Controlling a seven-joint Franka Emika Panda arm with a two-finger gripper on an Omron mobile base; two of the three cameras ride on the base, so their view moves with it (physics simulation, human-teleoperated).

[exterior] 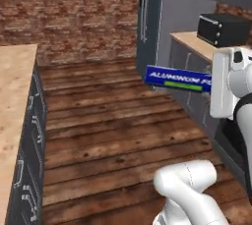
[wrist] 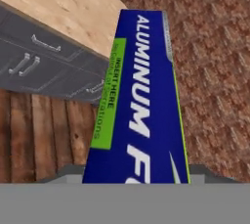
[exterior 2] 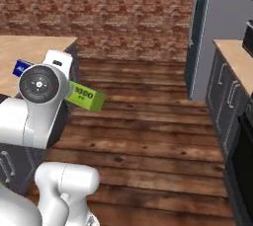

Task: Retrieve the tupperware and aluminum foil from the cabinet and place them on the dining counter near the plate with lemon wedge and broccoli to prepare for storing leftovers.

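The aluminum foil, a long blue box with white lettering and a lime-green stripe, hangs level in the air over the wooden floor. My gripper is shut on it near its right end. The fingers are hidden behind the white hand. In the right base view the aluminum foil's green end sticks out right of the wrist and its blue end sticks out left. In the hand view the aluminum foil runs up from the bottom. A light wood counter, apparently the dining counter, lies to the left. The tupperware, plate, lemon wedge and broccoli are out of view.
Grey drawer fronts with handles line the counter's side. On the right stands a wood worktop with a black toaster oven. A tall dark unit with a long handle stands at the back. Open wooden floor lies between, before a brick wall.
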